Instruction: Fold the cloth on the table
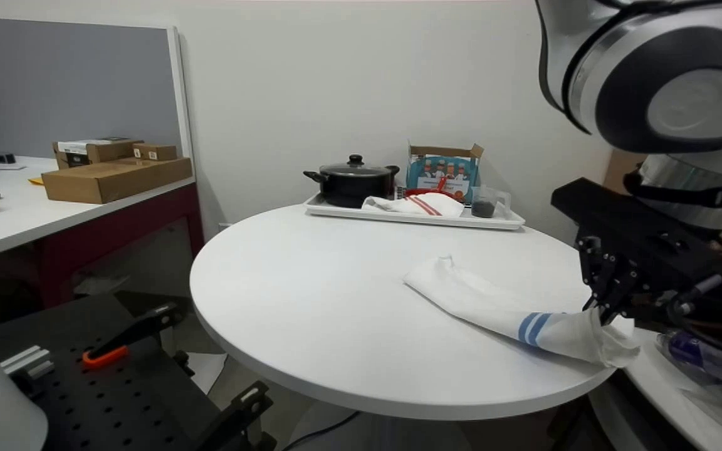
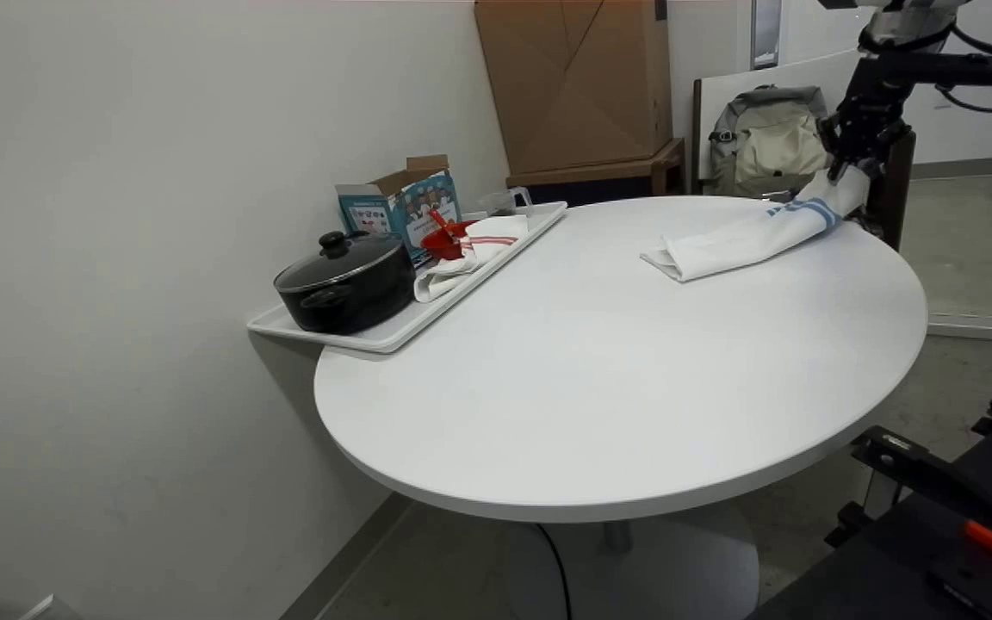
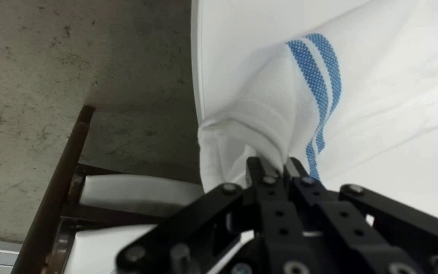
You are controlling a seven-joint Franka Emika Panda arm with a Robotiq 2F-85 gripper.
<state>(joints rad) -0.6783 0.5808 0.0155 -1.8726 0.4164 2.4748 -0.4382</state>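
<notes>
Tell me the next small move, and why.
Probably swing the gripper inward, bringing its end of the cloth over the rest: it grips just beyond the blue stripes, at the edge of the table, while the far end lies further in, unheld.

Diffuse, even light, faint shadow below the tray [image 2: 423,314], pincer [image 3: 276,165] slightly blurry in wrist view.

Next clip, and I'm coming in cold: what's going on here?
A robot gripper is pinching the blue-striped end of a white cloth at the rim of a round table. That end looks bunched and slightly lifted; the rest lies in a long strip on the table. The folding looks unfinished. A pot sits on a tray, apart from the action.
</notes>
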